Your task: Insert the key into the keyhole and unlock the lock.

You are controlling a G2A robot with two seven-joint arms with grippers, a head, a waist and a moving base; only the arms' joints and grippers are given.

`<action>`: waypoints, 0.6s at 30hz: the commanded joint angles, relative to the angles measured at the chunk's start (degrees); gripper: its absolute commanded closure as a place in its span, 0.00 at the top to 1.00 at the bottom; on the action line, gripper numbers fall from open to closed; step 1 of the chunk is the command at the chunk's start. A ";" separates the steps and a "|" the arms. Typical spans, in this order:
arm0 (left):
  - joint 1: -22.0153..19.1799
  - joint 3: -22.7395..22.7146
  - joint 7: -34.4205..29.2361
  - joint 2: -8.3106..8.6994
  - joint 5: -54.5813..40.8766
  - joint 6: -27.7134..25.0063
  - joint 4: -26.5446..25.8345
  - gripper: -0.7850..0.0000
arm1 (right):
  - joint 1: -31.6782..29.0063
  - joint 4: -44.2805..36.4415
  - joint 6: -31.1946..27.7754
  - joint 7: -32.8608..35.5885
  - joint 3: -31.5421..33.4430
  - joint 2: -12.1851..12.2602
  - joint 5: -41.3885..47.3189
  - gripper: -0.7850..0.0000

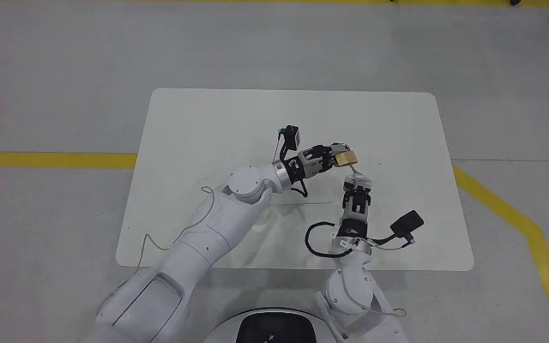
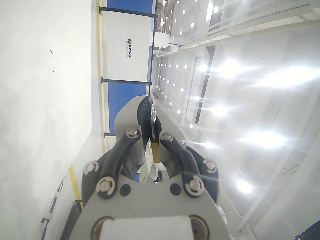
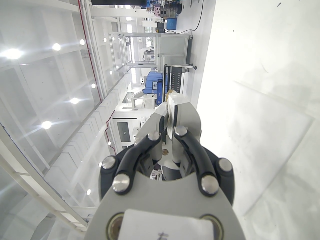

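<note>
White-taped fingers of my right gripper (image 1: 351, 180) are pressed together; whether they pinch the key I cannot tell. Just beyond their tips, my left gripper (image 1: 336, 155) is clamped on the brass lock (image 1: 346, 158), over the white table (image 1: 214, 120).

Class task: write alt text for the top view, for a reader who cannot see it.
Over a white table, the left gripper grips a brass padlock near the table's middle. The right gripper points at it from the robot's side, its tip close to the padlock; what it holds is too small to make out.
</note>
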 commanded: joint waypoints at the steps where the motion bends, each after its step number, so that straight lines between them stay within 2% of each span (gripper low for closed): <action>1: -0.05 -0.11 -0.15 -0.07 0.14 0.08 0.07 0.00 | 0.14 0.20 0.10 -0.06 -0.06 -0.15 -0.19 0.00; 18: 0.01 -0.97 -1.01 -0.57 1.38 0.15 0.43 0.00 | 1.00 1.48 1.64 0.13 -0.69 -1.42 -2.49 0.00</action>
